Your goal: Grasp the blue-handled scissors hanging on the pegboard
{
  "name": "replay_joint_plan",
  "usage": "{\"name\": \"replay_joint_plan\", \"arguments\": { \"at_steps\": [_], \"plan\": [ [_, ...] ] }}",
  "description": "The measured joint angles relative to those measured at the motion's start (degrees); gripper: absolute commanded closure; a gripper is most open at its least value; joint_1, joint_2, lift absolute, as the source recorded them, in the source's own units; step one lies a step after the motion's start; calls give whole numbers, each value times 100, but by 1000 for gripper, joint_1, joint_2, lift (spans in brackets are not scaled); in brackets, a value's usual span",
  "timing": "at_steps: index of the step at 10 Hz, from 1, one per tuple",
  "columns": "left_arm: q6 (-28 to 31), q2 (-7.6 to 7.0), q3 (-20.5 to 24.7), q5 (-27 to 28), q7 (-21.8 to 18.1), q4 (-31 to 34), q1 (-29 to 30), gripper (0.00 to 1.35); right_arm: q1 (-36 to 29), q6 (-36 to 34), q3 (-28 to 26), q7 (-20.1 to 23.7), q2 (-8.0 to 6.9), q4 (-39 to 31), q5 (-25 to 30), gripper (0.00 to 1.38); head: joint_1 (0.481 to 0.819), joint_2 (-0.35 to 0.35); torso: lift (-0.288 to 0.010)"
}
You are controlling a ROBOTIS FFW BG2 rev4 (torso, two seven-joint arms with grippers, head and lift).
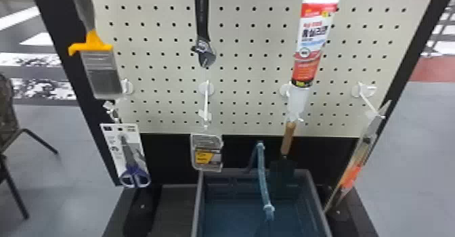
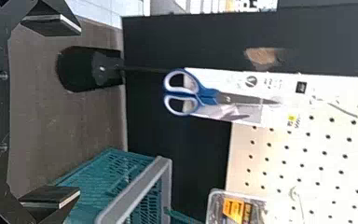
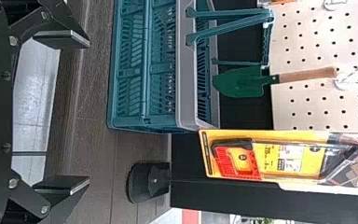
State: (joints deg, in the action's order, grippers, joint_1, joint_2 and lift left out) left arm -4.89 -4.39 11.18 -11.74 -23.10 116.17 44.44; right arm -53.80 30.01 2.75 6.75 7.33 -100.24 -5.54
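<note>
The blue-handled scissors (image 1: pixel 135 177) hang on their white card at the pegboard's lower left, handles down, with the pegboard (image 1: pixel 243 60) behind and above. In the left wrist view the scissors (image 2: pixel 184 92) lie sideways in the picture, their handles toward my left gripper (image 2: pixel 79 112). That gripper stands wide open, with nothing between its fingers and a gap between it and the scissors. My right gripper (image 3: pixel 88 112) is parked open and holds nothing; the basket and a trowel are beyond it.
A basket (image 1: pixel 197 212) with an upright handle stands below the board's middle. Near the scissors hang a paintbrush (image 1: pixel 101 70) above and a clear pack (image 1: pixel 207 153) to the right. The trowel (image 1: pixel 287 139), a wrench (image 1: pixel 203 26), a tube (image 1: pixel 313 40) and a saw pack (image 3: pixel 279 156) hang elsewhere.
</note>
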Motion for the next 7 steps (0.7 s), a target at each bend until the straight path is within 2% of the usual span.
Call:
{"name": "replay_joint_plan", "arguments": {
  "at_steps": [4,7],
  "plan": [
    [1085,0,368,265,-1184,495,-913,104,19,-87,1,104,-26,22,17,252,549,0,-100],
    [1770,-42,531,613,-1924,553,-1658,104,75,-165,2,258,-74,72,27,252,549,0,-100]
  ]
}}
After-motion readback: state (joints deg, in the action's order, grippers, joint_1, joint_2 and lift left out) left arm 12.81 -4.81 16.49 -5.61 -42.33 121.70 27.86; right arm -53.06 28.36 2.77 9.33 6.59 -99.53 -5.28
